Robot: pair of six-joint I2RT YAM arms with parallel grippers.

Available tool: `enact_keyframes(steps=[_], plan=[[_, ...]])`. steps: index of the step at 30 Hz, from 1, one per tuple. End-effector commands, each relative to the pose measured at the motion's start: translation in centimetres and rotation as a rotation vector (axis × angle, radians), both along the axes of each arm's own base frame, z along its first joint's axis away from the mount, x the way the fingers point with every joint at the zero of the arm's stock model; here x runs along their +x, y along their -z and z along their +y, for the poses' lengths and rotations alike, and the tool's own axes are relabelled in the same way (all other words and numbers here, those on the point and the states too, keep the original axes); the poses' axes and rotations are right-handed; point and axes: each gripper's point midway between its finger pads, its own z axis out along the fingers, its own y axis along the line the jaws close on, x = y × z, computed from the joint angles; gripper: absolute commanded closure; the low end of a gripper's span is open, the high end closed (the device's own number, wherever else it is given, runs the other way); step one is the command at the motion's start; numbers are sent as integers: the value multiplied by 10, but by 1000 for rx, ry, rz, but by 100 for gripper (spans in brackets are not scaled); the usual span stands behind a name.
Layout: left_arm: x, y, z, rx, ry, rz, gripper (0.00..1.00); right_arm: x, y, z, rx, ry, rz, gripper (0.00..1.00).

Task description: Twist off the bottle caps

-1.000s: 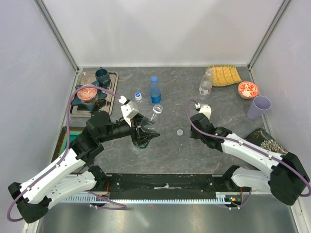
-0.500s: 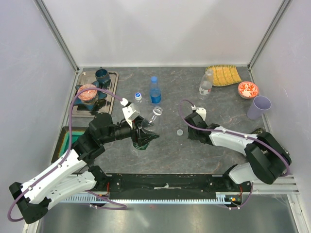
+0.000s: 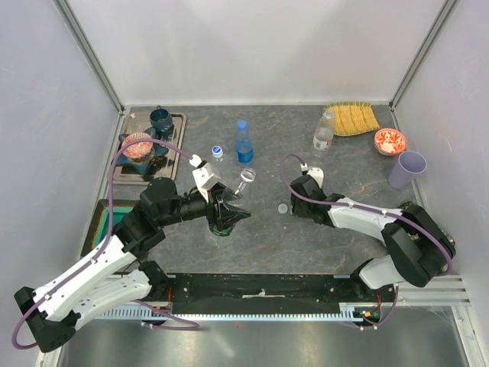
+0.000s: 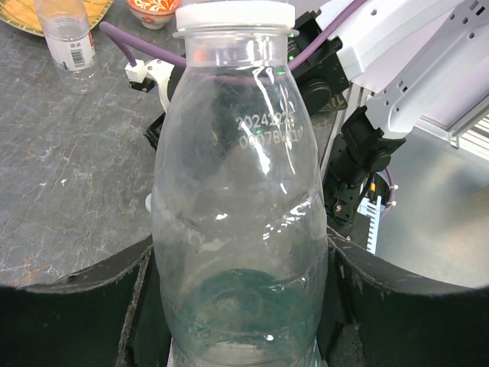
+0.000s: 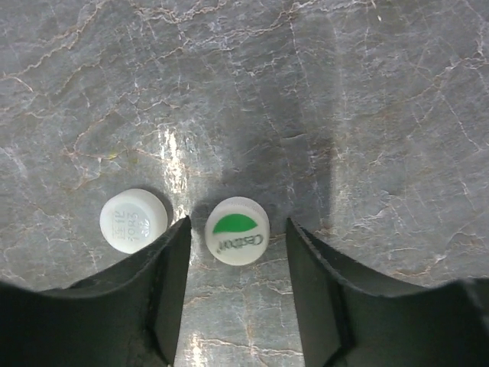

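Note:
My left gripper (image 3: 223,212) (image 4: 238,306) is shut on the lower body of a plain clear bottle (image 4: 237,176), which it holds tilted above the table. Only a white ring is left on that bottle's neck. My right gripper (image 3: 294,205) (image 5: 238,256) is open low over the table. A white cap with a green mark (image 5: 238,230) lies free between its fingers. A second white cap (image 5: 134,220) (image 3: 283,208) lies just outside its left finger. A blue-labelled bottle (image 3: 244,144), a very short bottle (image 3: 218,153) and another clear bottle (image 3: 324,131) stand at the back.
A lilac cup (image 3: 406,169), a red-patterned bowl (image 3: 390,141) and a yellow plate (image 3: 352,117) are at the back right. A tray (image 3: 177,130) with a teal mug (image 3: 161,118) and a pink bowl (image 3: 137,145) is at the back left. White walls enclose three sides.
The right arm has swung left and down beside the loose cap. Its jaws have opened, and the green-marked cap lies free between them. The left arm has barely moved.

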Motion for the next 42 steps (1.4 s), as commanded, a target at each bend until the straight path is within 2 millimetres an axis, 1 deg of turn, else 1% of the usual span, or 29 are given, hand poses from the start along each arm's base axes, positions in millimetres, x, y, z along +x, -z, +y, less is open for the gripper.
enact_keyframes(steps=[1,2,4,7,8,10,11,13,14,16,17,18,19,20,21,22,23,24,25,26,28,30,35,38,42], plan=[[4,-5,1,-1,-10,-50,67,-11,-3,-4,2,-5,32,38],[4,-5,1,-1,-9,-49,67,-11,-4,-5,2,-5,33,35],[4,-4,0,-1,-8,-47,67,-10,-15,-4,15,-5,10,33],[6,-3,0,2,-11,-45,67,-8,-44,-5,43,10,-40,29],[6,-4,0,2,-13,-50,67,-4,-71,-7,65,24,-92,27],[7,-4,-1,5,-16,-49,67,-1,-103,-9,84,32,-153,25],[8,-4,-1,8,-17,-52,67,3,-139,-13,98,49,-215,22],[10,-5,-3,11,-14,-53,67,6,-176,-18,104,57,-281,21],[11,-3,-5,20,-7,-47,67,7,-213,-19,142,62,-346,20],[12,-6,-9,19,8,-51,67,5,-250,-17,195,30,-425,20],[11,-5,-14,27,32,-49,67,3,-287,-14,272,9,-514,19],[11,-5,-17,30,46,-46,67,-4,-304,0,344,-68,-534,19],[11,-5,-19,33,57,-44,67,-8,-334,10,426,-122,-606,18],[12,-6,-23,38,73,-38,67,-18,-354,19,498,-191,-642,17],[13,-7,-25,39,79,-36,67,-31,-368,35,580,-291,-647,17],[13,-6,-28,42,88,-33,67,-37,-387,43,663,-318,-672,16],[12,-10,-30,38,104,-35,67,-44,-392,52,708,-370,-661,16],[14,-7,-34,46,110,-25,67,-48,-396,60,739,-404,-650,15],[15,-8,-35,46,113,-26,67,-57,-403,70,785,-473,-636,15],[15,-12,-37,42,119,-30,66,-56,-399,77,797,-493,-606,14],[15,-9,-41,50,129,-22,66,-63,-399,89,828,-569,-582,13],[14,-12,-45,48,143,-27,66,-63,-394,94,837,-585,-558,11],[13,-8,-53,64,158,-24,65,-68,-392,105,871,-649,-530,9],[15,-7,-56,72,158,-25,64,-67,-389,108,870,-660,-518,9],[19,-8,-58,73,140,-31,64,-67,-381,109,851,-667,-501,13]])
